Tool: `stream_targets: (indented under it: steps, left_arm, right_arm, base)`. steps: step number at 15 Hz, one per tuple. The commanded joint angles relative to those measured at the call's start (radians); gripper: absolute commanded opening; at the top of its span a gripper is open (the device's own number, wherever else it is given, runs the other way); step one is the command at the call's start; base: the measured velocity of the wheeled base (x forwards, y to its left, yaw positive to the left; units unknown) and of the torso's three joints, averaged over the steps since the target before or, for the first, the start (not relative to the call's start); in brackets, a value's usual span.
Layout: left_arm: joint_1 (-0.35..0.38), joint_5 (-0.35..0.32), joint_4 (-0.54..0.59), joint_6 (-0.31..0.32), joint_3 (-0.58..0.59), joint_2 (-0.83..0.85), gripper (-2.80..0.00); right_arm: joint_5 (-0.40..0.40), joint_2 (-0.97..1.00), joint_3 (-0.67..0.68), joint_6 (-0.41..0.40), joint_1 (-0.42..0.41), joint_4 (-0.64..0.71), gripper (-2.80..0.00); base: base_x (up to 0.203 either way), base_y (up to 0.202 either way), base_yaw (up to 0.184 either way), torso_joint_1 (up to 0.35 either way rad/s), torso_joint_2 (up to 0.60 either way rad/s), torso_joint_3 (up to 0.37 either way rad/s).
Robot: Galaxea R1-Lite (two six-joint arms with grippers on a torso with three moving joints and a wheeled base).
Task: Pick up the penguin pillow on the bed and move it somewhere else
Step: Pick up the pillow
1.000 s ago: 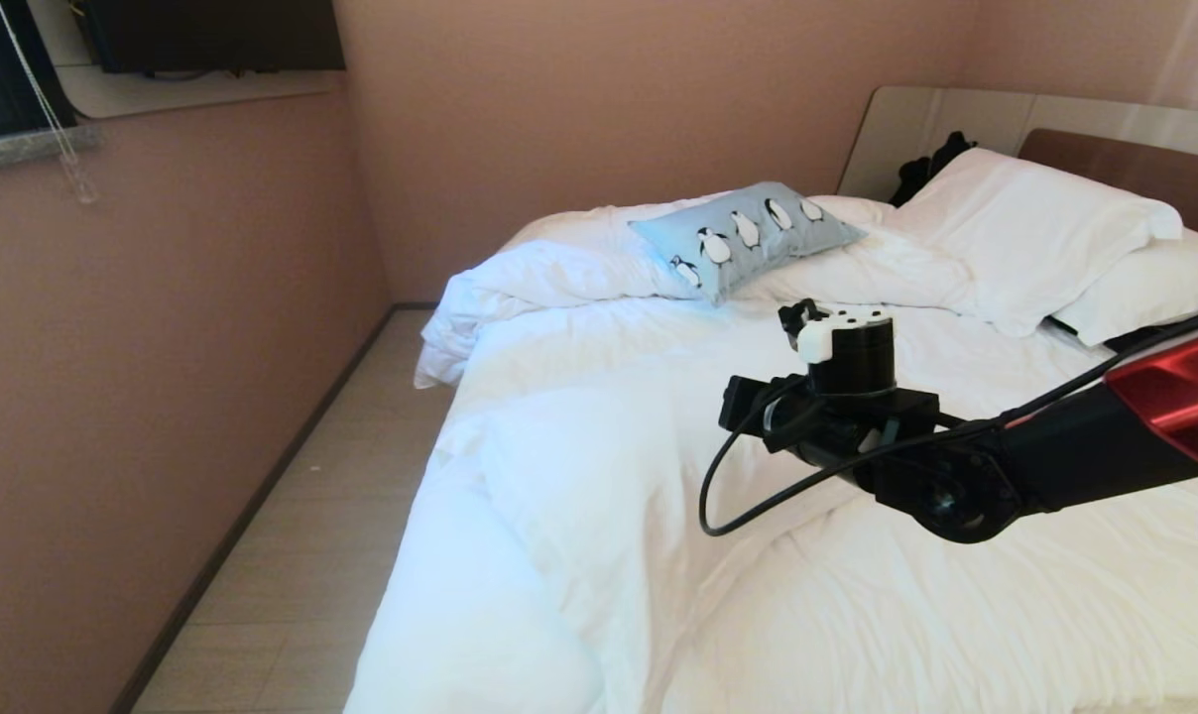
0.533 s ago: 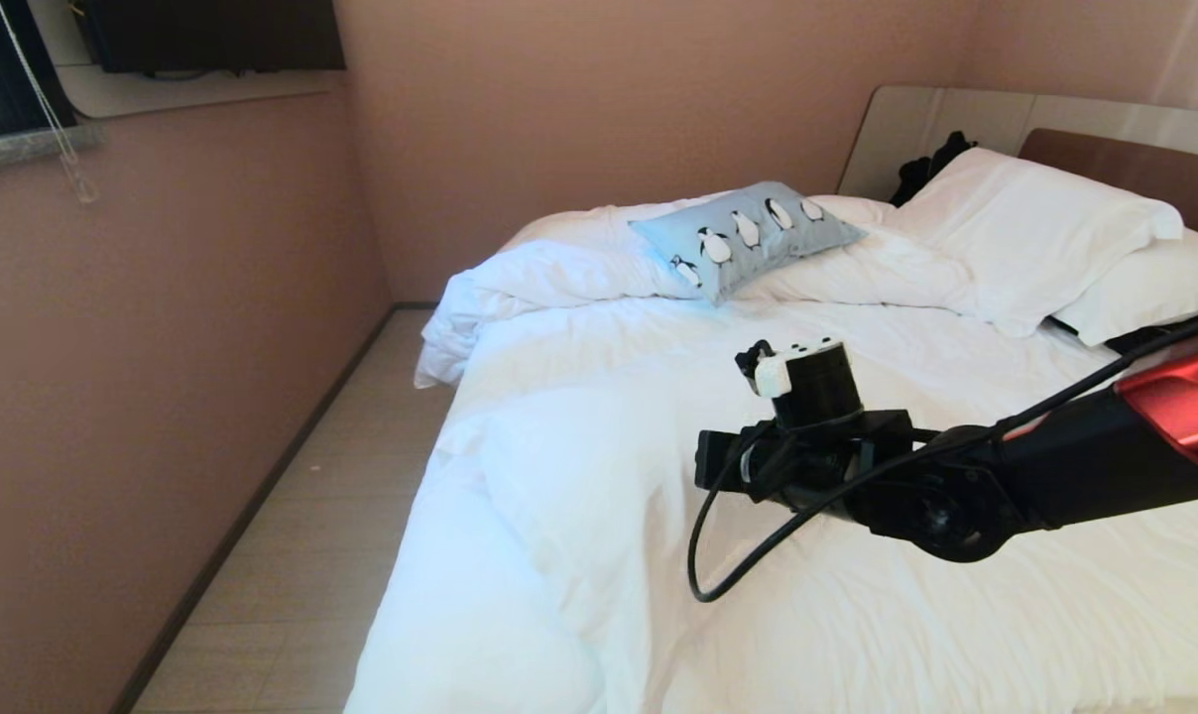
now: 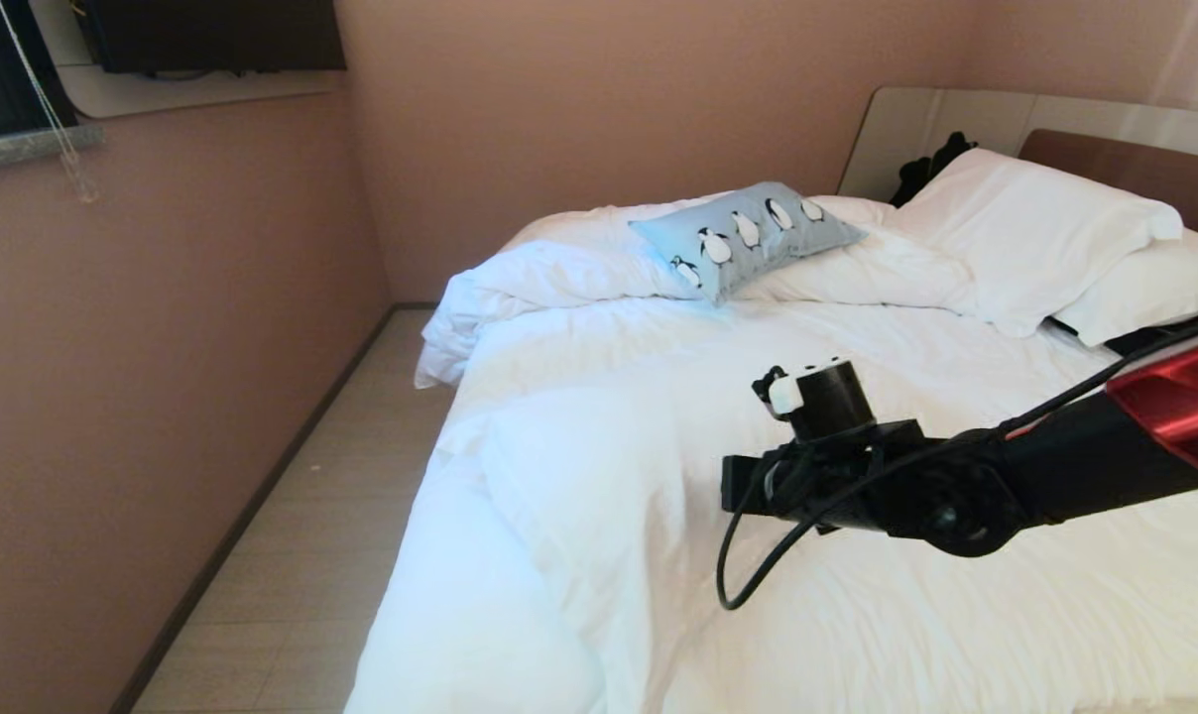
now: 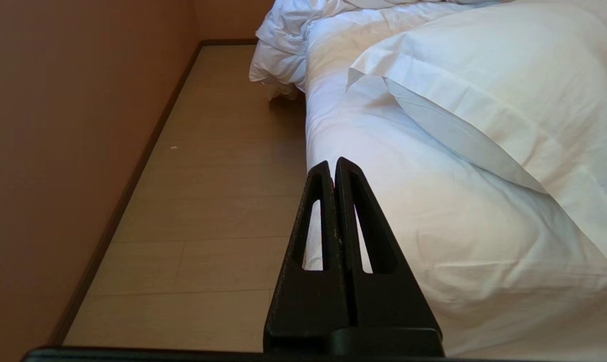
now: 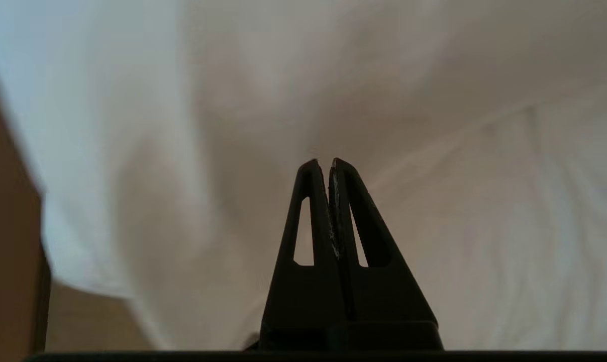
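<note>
Penguin pillow lies on the bed up near the headboard, on rumpled duvet beside the white pillows, well beyond the right pincer, which hangs over the mid-bed duvet with fingers pressed together, empty. Its long axis runs diagonally, one short end toward the headboard, the other toward the bed's left edge. Left pincer, pressed together, sits low by the bedside; the right arm looks nearer.

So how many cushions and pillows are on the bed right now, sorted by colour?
Light-blue penguin pillow: 1
White pillows: 2, upper and lower, near the headboard
Total on the bed: 3
</note>
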Motion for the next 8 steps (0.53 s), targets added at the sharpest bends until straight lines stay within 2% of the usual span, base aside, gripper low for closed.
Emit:
stream_targets:
  steps: [1, 4, 6, 8]
  left_arm:
    - [0.000, 0.000, 0.000, -0.001, 0.001, 0.000, -2.80]
    - [0.000, 0.000, 0.000, -0.001, 0.000, 0.000, -2.80]
    - [0.000, 0.000, 0.000, -0.001, 0.000, 0.000, -2.80]
    - [0.000, 0.000, 0.000, -0.001, 0.000, 0.000, -2.80]
  right_arm:
    - [0.164, 0.030, 0.039, -0.022, -0.085, -0.098, -2.80]
    - [0.193, 0.030, 0.132, -0.175, -0.162, -0.164, -2.80]
    - [0.212, 0.060, 0.200, -0.303, -0.225, -0.299, -2.80]
    - [0.226, 0.114, 0.251, -0.363, -0.270, -0.452, -2.80]
  base:
    - [0.000, 0.000, 0.000, 0.000, 0.00, 0.000]
    - [0.000, 0.000, 0.000, 0.000, 0.00, 0.000]
    - [0.000, 0.000, 0.000, 0.000, 0.00, 0.000]
    - [0.000, 0.000, 0.000, 0.000, 0.00, 0.000]
